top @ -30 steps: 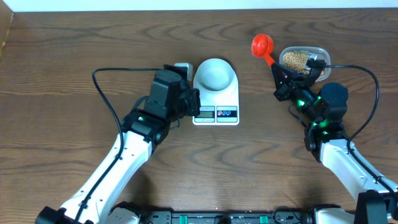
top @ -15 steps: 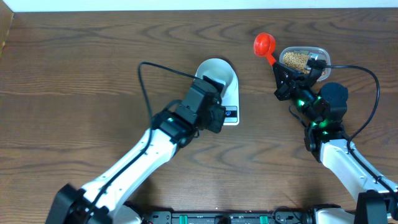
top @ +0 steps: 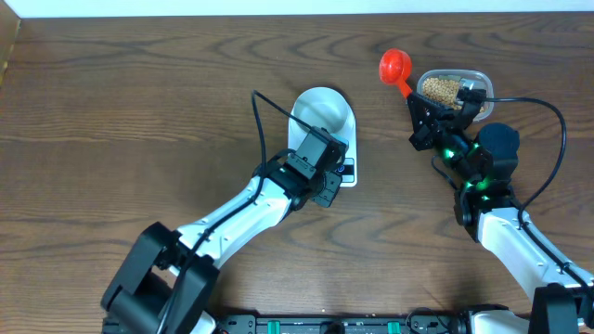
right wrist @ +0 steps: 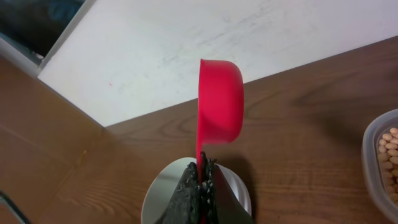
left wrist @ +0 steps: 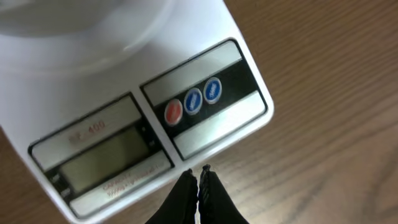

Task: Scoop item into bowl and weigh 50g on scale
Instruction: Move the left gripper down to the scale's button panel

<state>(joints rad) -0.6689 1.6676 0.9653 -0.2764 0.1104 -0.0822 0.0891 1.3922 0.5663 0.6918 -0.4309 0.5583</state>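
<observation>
One left gripper (left wrist: 199,174): closed empty, at flat white scale's (left wrist: 244,62) front edge
Right gripper (right wrist: 200,169): clamping red plastic scoop (right wrist: 221,99)

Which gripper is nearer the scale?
Left. The left gripper sits shut at the scale's front edge; the right gripper holds the red scoop off to its right, by the tub.

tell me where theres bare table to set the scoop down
Bare table left of the bowl and scale; between bowl and tub; in front between the left arm and right arm. Crowded around the tub, where the right claw holds the scoop.
</observation>
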